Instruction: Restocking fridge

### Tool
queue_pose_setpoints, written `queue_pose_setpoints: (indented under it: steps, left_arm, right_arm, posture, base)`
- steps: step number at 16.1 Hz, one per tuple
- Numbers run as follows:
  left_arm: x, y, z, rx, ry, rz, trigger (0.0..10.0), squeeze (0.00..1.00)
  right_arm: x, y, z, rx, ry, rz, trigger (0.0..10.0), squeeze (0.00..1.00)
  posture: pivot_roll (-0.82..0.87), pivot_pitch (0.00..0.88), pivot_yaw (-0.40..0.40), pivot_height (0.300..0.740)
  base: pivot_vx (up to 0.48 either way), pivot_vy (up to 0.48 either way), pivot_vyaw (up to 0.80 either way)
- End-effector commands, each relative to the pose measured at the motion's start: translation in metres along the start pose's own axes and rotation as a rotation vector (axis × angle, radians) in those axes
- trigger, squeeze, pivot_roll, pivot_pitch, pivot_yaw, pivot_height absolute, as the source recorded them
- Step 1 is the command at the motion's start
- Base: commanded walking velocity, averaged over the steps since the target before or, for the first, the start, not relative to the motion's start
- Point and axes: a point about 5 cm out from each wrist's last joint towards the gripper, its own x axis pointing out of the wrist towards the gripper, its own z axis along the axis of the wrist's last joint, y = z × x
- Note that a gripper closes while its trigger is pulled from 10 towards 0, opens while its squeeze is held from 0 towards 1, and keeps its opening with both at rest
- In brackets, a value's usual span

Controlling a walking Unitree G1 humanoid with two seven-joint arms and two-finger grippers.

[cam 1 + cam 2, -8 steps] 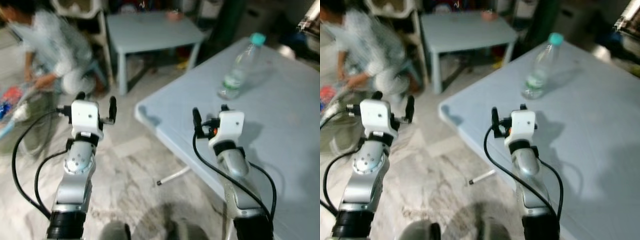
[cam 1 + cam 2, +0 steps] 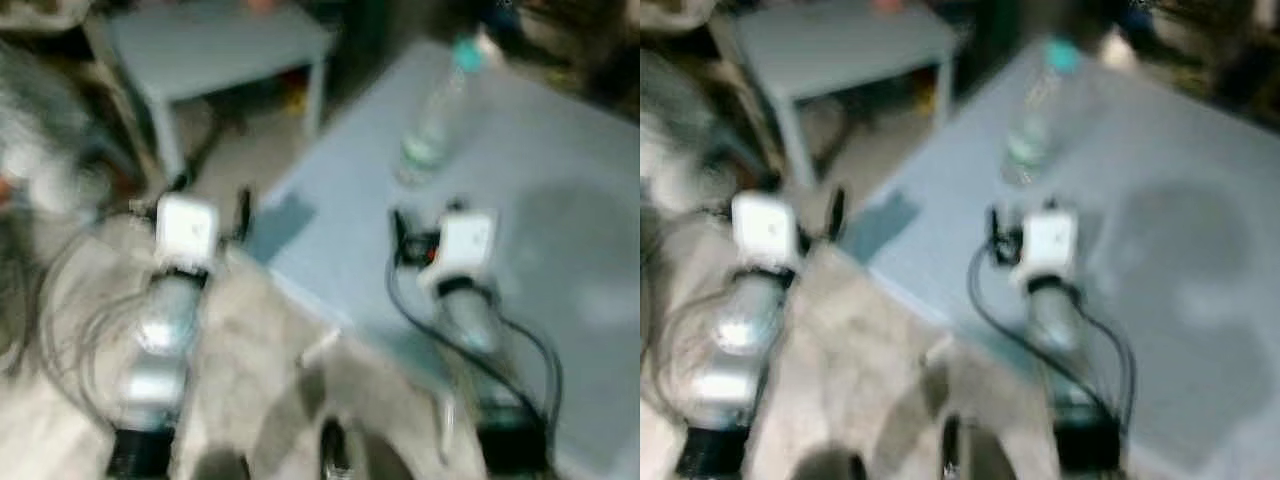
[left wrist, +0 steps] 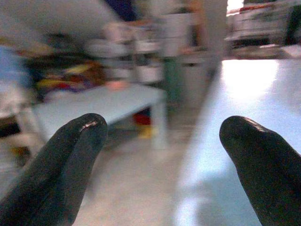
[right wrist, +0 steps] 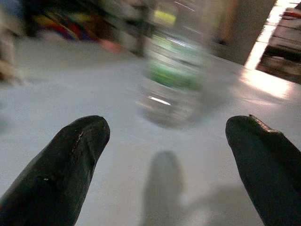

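No legible text, brand, number or sign in any view; all frames are motion-blurred. The bottle [image 2: 432, 118] near the far edge of the table [image 2: 560, 230] carries a green label band [image 4: 171, 77], but the print on it is too smeared to read.

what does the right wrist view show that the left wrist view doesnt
The right wrist view has the water bottle standing upright straight ahead of the open right gripper, blurred, with a green label, and a shadow on the table between the fingers.

The left wrist view has the small low table across the floor, cluttered shelves behind it, and the open left gripper hanging off the edge of the big table.

Both share the light blue table top and two widely spread black fingers with nothing between them.
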Motion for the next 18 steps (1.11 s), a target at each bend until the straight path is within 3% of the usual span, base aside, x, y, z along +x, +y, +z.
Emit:
queue_pose_setpoints:
  steps: [1,3,6,9,10,16,18]
  left_arm:
    - [-0.006,0.004,-0.003,0.006,0.023,0.015,10.0,0.0]
    - [-0.01,0.002,-0.002,-0.016,0.021,-0.008,10.0,0.0]
    - [-0.011,0.008,-0.003,-0.006,0.031,0.011,10.0,0.0]
    - [-0.011,0.012,-0.002,0.006,0.027,0.023,10.0,0.0]
    - [-0.01,0.016,-0.001,0.014,0.028,0.052,10.0,0.0]
    - [-0.015,0.022,-0.015,0.019,0.062,0.089,10.0,0.0]
    - [-0.006,0.022,-0.007,0.012,0.029,0.084,10.0,0.0]
  right_arm:
    - [0.0,0.001,0.002,-0.005,-0.016,0.002,10.0,0.0]
    - [0.003,0.003,0.007,-0.022,-0.044,0.011,10.0,0.0]
    - [0.011,0.004,0.02,-0.054,-0.106,0.065,10.0,0.0]
    - [0.019,-0.001,0.027,-0.074,-0.139,0.071,10.0,0.0]
    - [0.026,-0.01,0.031,-0.081,-0.152,0.052,10.0,0.0]
    - [0.024,-0.008,0.029,-0.029,-0.141,0.046,10.0,0.0]
    - [0.027,-0.003,0.032,-0.022,-0.154,0.048,10.0,0.0]
  posture:
    - [0.09,0.195,-0.08,0.74]
    - [0.1,0.194,-0.076,0.74]
    - [0.11,0.189,-0.064,0.74]
    - [0.12,0.185,-0.059,0.74]
    - [0.12,0.174,-0.061,0.74]
    - [0.11,0.097,-0.07,0.74]
    - [0.13,0.084,-0.066,0.74]
  base:
    - [0.0,0.0,-0.8]
    - [0.0,0.0,-0.8]
    - [0.0,0.0,0.0]
    - [0.0,0.0,0.0]
    - [0.0,0.0,0.0]
    - [0.0,0.0,0.0]
    - [0.0,0.0,0.0]
